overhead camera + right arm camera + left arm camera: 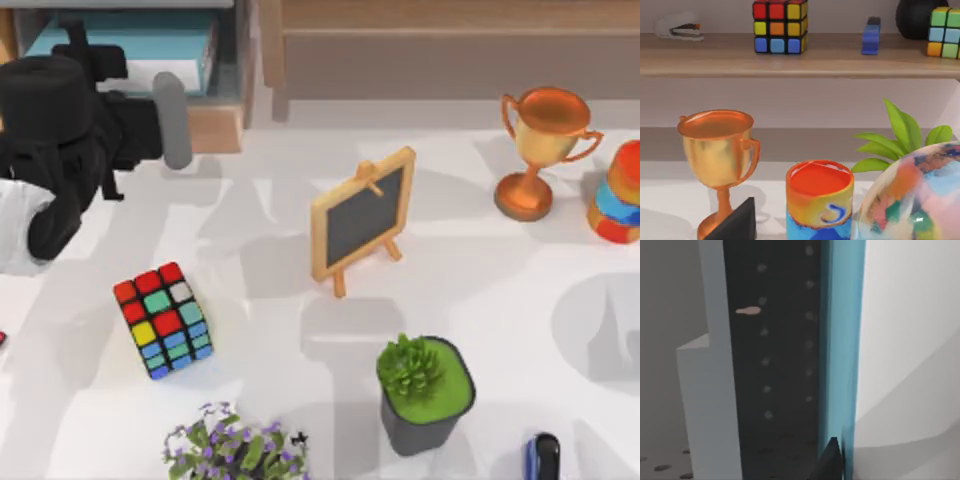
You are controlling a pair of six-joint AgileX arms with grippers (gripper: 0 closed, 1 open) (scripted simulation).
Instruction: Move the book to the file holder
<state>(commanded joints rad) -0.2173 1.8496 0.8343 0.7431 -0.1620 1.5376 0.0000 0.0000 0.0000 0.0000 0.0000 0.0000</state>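
Surface: white tabletop surface (470,270)
Back left: grey box-shaped file holder with tan wooden front (215,125)
Back: long brown wooden shelf (450,50)
Centre: small wooden-framed easel chalkboard (362,215)
Left front: multicoloured puzzle cube (163,319)
Front: green plant in dark grey pot (425,390); purple-flowered plant (235,445)
Right: copper trophy cup (542,150); orange-and-blue striped cup (620,192)

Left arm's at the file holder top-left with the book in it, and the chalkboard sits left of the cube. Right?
Not quite: the top view shows the chalkboard to the right of the cube. The rest holds: left arm at the file holder, the book inside.
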